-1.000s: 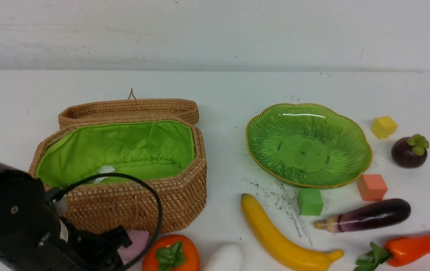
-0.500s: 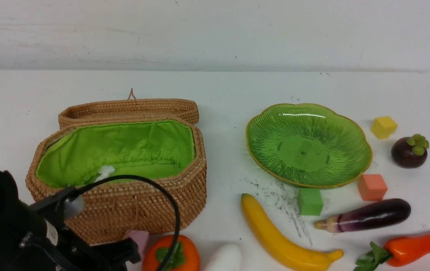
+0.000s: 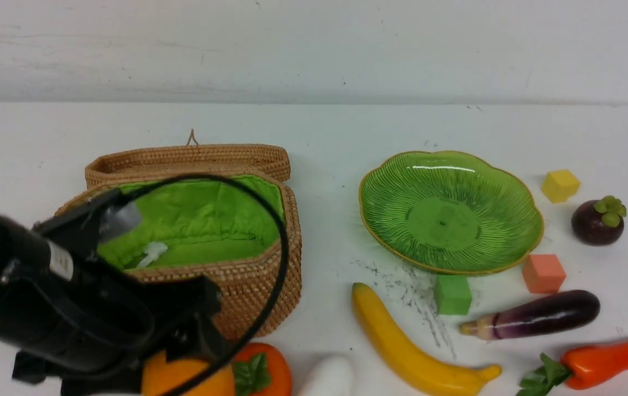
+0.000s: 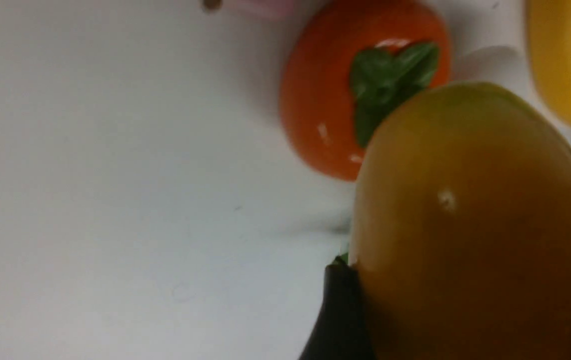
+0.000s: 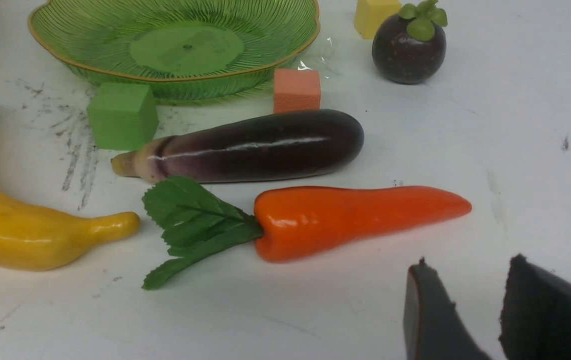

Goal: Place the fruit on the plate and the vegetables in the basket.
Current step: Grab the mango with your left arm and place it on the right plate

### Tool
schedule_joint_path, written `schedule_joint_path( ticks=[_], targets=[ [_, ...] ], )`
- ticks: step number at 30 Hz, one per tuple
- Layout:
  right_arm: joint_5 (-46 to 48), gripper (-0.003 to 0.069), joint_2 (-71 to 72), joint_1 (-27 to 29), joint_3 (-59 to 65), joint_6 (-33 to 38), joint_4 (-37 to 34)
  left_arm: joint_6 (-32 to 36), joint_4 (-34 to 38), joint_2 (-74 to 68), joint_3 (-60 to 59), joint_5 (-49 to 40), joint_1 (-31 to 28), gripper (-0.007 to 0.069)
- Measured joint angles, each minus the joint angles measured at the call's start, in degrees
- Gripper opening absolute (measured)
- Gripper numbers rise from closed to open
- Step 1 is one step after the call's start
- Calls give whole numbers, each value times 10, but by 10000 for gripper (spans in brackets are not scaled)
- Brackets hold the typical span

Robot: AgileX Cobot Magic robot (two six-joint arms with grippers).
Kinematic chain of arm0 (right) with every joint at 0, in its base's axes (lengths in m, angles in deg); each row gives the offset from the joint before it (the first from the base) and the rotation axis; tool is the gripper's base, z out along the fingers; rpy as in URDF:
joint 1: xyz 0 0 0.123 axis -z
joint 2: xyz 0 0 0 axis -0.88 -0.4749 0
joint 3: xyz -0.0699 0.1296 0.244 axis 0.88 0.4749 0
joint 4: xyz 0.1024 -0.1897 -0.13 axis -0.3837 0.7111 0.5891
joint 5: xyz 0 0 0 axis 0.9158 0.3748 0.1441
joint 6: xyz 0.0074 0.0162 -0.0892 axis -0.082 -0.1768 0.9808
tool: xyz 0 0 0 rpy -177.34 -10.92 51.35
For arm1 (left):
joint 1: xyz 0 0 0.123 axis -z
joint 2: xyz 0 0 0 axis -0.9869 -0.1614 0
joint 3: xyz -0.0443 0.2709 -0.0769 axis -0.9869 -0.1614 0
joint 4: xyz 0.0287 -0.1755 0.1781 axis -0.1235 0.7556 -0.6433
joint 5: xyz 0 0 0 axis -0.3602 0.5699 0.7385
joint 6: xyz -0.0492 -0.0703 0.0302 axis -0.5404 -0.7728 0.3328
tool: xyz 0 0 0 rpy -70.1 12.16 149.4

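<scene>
Two hands: left hand [image 4: 465, 325] clamped on the orange-yellow oval toy mango [image 4: 470, 225], prob. lifted just off the white table [image 3: 325, 132], beside the round orange persimmon [image 3: 270, 374], on the near side of the open tan rattan basket [image 3: 259, 286]. Over by the orange-red tapered pepper [image 5: 355, 215], right hand [image 5: 470, 280] hangs w/ jaws apart, gripping nothing; long yellow banana [image 3: 402, 341] lies on table nr the ribbed green glass plate [image 3: 391, 192].

the eggplant [image 5: 245, 147] lies alongside the pepper [image 5: 355, 215]. a green cube [image 5: 122, 115] and an orange cube [image 5: 296, 90] sit just beside the plate [image 5: 90, 30]. the right gripper [image 5: 469, 280] has its jaws apart, empty.
</scene>
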Motion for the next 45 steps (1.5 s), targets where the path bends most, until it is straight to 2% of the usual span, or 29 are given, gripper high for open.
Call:
schedule_joint_path(
  ticks=[3,8,9,16,23,34,45],
  targets=[
    [0,244,0,0,0,0,0,8,-23,-36,54,2,0,528],
    [0,244,0,0,0,0,1,63,-32,-138,168,4,0,528],
    [0,244,0,0,0,0,1,84,-25,-183,224,4,0,528],
    [0,244,0,0,0,0,1,139,10,-329,414,6,1,528],
    [0,244,0,0,0,0,1,195,65,-460,542,14,1,528],
    [0,244,0,0,0,0,1,226,69,-595,655,48,48,528],
    [0,244,0,0,0,0,1,227,75,-629,659,155,50,528]
  ],
)
